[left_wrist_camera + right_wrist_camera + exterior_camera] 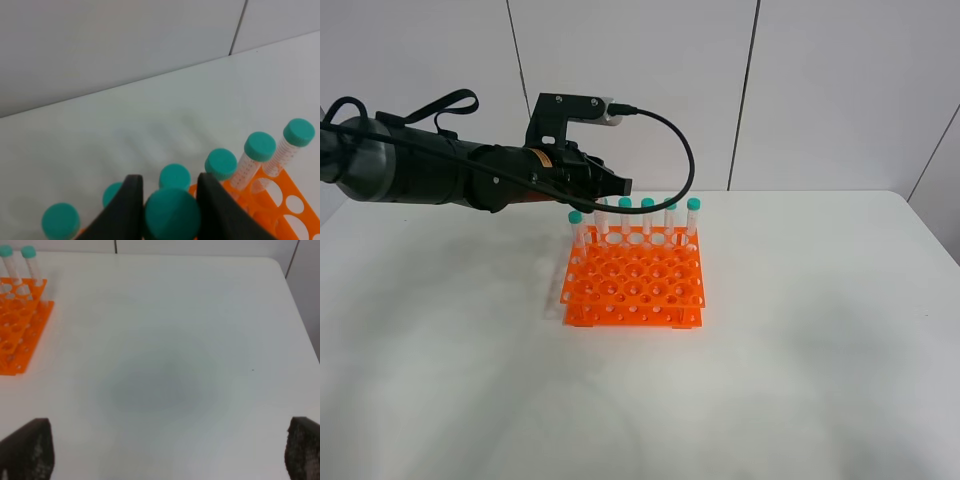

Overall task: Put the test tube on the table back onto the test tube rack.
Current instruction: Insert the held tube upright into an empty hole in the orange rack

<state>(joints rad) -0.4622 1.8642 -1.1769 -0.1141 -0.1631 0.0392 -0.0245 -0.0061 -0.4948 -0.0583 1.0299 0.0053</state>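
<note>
My left gripper point(616, 186) hovers over the back row of the orange test tube rack point(635, 285), shut on the teal cap of a test tube point(172, 216). In the exterior view that tube point(603, 222) stands upright with its lower end in a back-row hole and its cap hidden by the black fingers point(129, 210). Several other capped tubes point(647, 215) stand in the same row. In the right wrist view my right gripper point(162, 452) is open wide over the bare white table point(165, 340), holding nothing; the rack point(20, 325) lies off to one side of it.
The rack sits near the middle of the white table point(800, 330), a little toward the back. A grey panelled wall point(820, 90) rises behind the table's far edge. The left arm reaches in from the left with a black cable looping over the rack.
</note>
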